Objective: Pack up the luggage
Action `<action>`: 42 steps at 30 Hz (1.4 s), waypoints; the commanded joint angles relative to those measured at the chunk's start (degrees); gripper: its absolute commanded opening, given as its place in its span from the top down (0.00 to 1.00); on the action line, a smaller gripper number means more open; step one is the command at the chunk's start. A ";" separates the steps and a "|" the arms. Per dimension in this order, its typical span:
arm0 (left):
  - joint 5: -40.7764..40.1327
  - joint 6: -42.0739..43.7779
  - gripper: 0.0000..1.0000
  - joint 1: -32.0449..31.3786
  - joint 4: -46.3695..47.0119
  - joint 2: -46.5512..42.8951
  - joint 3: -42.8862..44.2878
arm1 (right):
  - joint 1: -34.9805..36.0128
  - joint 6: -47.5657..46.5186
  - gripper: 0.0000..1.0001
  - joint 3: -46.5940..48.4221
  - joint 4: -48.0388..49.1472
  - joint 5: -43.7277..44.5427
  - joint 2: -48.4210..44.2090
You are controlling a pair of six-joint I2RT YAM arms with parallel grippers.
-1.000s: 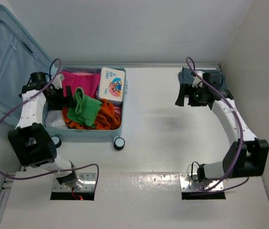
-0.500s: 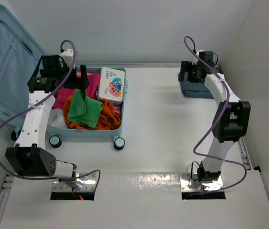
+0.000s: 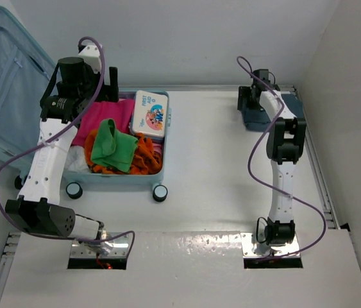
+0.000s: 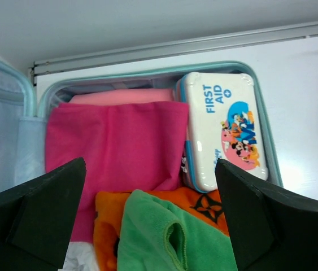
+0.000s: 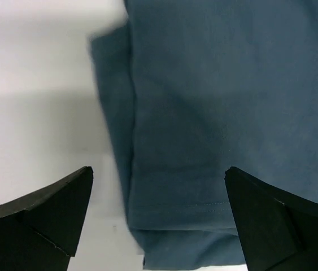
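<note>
The luggage [image 3: 121,179], a pale blue hard-shell suitcase, lies open at the left with its lid [image 3: 7,90] leaning back. It holds a magenta cloth [image 4: 113,141], a green cloth [image 4: 164,237] on top of an orange one [image 4: 105,220], and a white first aid box [image 4: 223,130]. My left gripper [image 3: 103,90] hangs open above the magenta cloth, empty and clear of the clothes [image 4: 150,164]. At the back right my right gripper [image 3: 249,99] is open just above a folded dark blue garment [image 5: 221,84], with the garment's left edge between its jaws [image 5: 159,169].
The suitcase's wheels [image 3: 160,192] stick out at its near side. A metal rail [image 4: 192,48] runs along the back wall behind the suitcase. The right wall stands close to the blue garment [image 3: 293,106]. Bare white table [image 3: 218,167] lies between the two arms.
My left gripper opened wider and rose up and back out of the suitcase, leaving the green cloth on the orange one. My right arm stretched toward the back, over the blue garment.
</note>
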 commanded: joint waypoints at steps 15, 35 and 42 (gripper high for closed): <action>-9.09 2.55 0.01 5.58 -3.78 -0.73 -0.27 | 2.51 1.93 1.00 1.95 -10.73 -3.08 2.44; 8.48 -1.32 0.01 26.59 -7.65 -3.46 -10.03 | 21.42 36.55 1.00 -5.27 20.73 -40.12 -26.93; 12.26 -1.32 0.01 29.58 -8.18 -5.21 -10.03 | 32.23 43.67 1.00 2.30 23.02 -39.32 -16.74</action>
